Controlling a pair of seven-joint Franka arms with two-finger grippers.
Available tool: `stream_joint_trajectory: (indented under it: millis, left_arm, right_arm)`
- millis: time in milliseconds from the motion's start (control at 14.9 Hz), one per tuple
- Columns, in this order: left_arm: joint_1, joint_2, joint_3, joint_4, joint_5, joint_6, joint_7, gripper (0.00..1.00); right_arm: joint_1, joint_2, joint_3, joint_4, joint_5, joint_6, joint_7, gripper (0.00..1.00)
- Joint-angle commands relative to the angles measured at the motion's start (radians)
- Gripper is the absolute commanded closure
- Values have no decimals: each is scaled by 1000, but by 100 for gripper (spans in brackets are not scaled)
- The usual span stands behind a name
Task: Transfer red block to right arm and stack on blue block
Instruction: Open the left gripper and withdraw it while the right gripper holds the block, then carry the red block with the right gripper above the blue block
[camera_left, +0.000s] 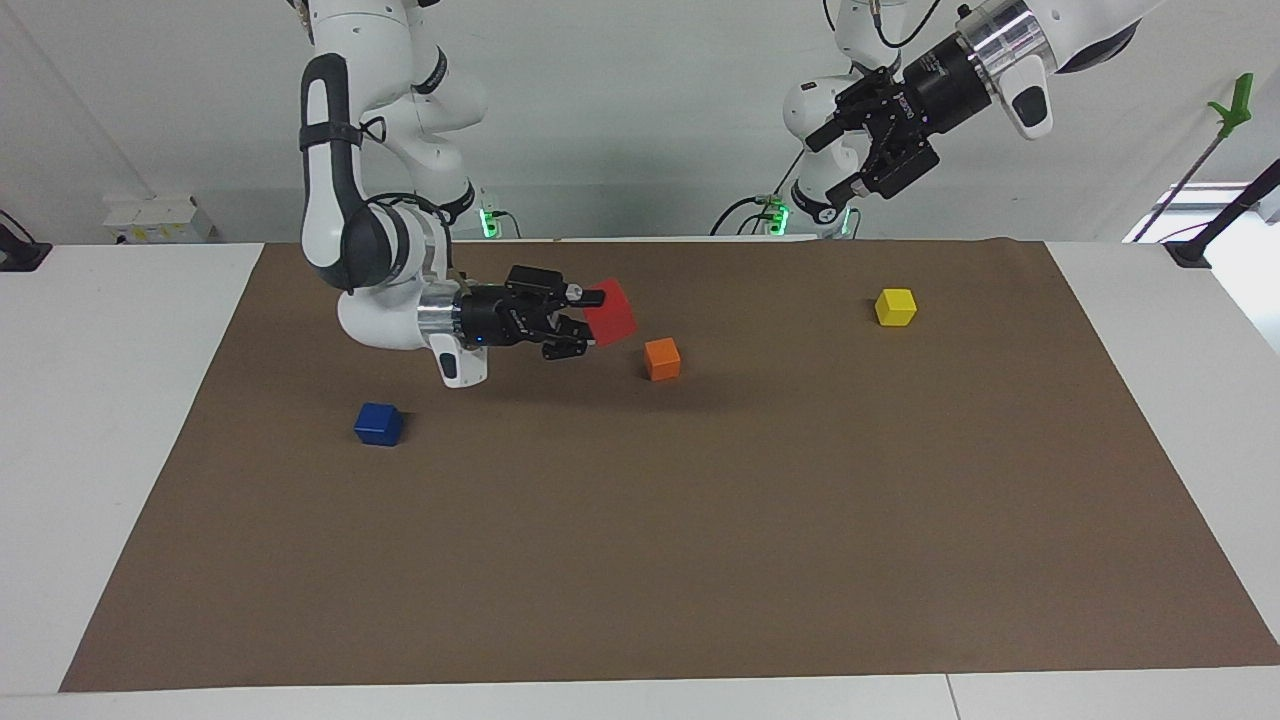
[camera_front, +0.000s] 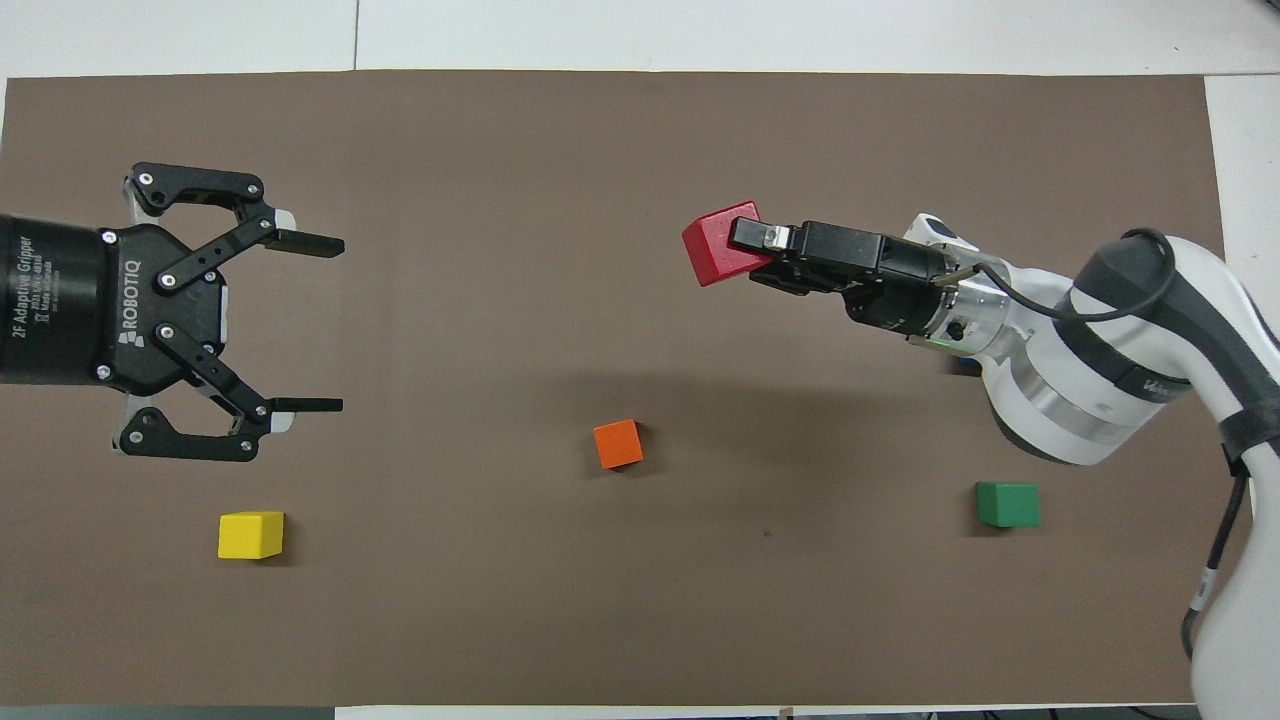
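The red block (camera_left: 612, 312) (camera_front: 712, 248) hangs tilted in the air over the brown mat, with my right gripper (camera_left: 583, 322) (camera_front: 752, 256) shut on it. The arm lies nearly level. On the mat, toward the right arm's end, sits the blue block (camera_left: 378, 423); in the overhead view the right arm covers most of it. My left gripper (camera_left: 826, 168) (camera_front: 332, 325) is raised high over the left arm's end of the mat, open and holding nothing.
An orange block (camera_left: 662, 358) (camera_front: 618, 444) lies on the mat well apart from the held red block. A yellow block (camera_left: 895, 306) (camera_front: 250, 534) sits toward the left arm's end. A green block (camera_front: 1007, 503) lies near the right arm's base.
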Motion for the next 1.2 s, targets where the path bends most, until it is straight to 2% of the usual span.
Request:
stream_joint_trajectory:
  millis: [0,201,535,736,937,1137]
  left_arm:
    - [-6,-27,-7,-13,126,-17,73,0]
    - [-16,-51,-8,-50,220,-17,222,0]
    - [32,-148,3,-234,413,-2,657,0]
    - [39,-153,3,-254,524,43,924,0]
    - [44,-153,3,-283,608,43,1081,0]
    - [46,-148,3,-291,671,41,1238,0]
  right_arm:
    - [-67,-54,11,-10,-156,38,48,100]
    - [-115,-65,3,11,-308,56,49,100]
    - [-202,-85,3,62,-642,120,51,100]
    - [-233,-85,3,100,-837,155,52,100]
    - [-236,-96,1,110,-1029,257,52,100]
    - [-236,-94,3,110,-1165,326,64,100]
